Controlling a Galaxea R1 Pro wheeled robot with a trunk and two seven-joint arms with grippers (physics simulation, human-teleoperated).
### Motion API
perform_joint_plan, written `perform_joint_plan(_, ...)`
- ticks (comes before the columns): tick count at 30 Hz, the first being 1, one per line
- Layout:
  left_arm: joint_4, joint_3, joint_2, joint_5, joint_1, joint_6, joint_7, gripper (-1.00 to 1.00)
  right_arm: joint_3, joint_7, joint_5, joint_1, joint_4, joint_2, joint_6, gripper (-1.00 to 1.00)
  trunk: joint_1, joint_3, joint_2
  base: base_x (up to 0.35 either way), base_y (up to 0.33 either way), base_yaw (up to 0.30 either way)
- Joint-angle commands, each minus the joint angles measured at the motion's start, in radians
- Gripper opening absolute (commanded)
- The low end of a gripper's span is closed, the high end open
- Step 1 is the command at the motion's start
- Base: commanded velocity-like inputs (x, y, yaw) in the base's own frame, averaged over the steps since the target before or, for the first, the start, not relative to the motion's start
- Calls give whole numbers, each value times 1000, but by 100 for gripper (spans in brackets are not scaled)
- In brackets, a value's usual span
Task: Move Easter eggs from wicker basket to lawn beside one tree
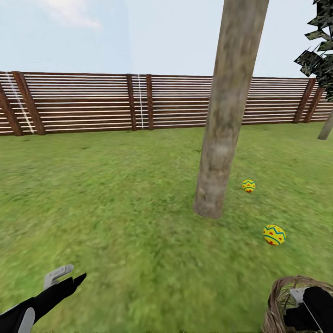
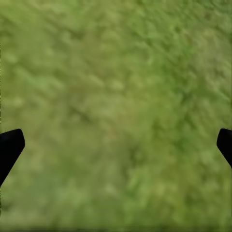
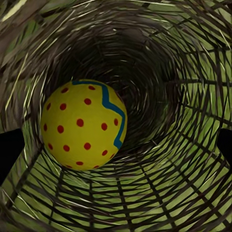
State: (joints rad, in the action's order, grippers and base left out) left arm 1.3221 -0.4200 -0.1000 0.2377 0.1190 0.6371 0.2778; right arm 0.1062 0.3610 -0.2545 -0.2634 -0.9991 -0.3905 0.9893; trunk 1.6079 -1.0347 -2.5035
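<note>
easter eggs: two (image 1: 249,186) (image 1: 274,235) are laid on the lawn (image 1: 115,208) beside the tree (image 1: 222,138); the third (image 3: 83,124) is seen inside the wicker basket (image 1: 282,300). right gripper (image 1: 307,312) is holding the basket. left gripper (image 1: 64,277) is held spread and empty.

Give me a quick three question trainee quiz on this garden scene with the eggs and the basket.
1. How many Easter eggs lie on the lawn beside the tree?
2. True or false: the wicker basket is empty.
3. Which hand is at the basket: A left, B right?

Key:
1. Two, a far egg and a near egg.
2. False; one egg sits inside.
3. B, the right hand; the left hand hangs open above grass.
</note>
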Motion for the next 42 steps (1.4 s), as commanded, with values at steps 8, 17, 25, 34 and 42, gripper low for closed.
perform_joint_plan(8, 0, 0, 0, 2, 1, 6, 3, 100, 1, 10, -8, 0, -1, 0, 3, 100, 3, -32, -2, 0, 0, 0)
perform_joint_plan(17, 0, 3, 4, 0, 1, 6, 3, 100, 1, 10, -8, 0, 0, 1, 3, 100, 7, -67, -4, 6, -3, 0)
perform_joint_plan(25, 0, 2, 9, 5, 1, 6, 2, 100, 2, 10, -8, 0, -2, 1, 3, 100, 11, -98, -6, 175, -104, 0)
perform_joint_plan(34, -2, 2, 32, -1, 1, 6, 3, 100, 0, 10, -8, 0, 0, 2, 3, 100, 15, -133, -8, 3, -1, 0)
perform_joint_plan(42, -26, 4, 33, -1, 1, 6, 3, 100, 0, 10, -8, 0, -1, 2, 3, 100, 19, -163, -10, 0, 0, 0)
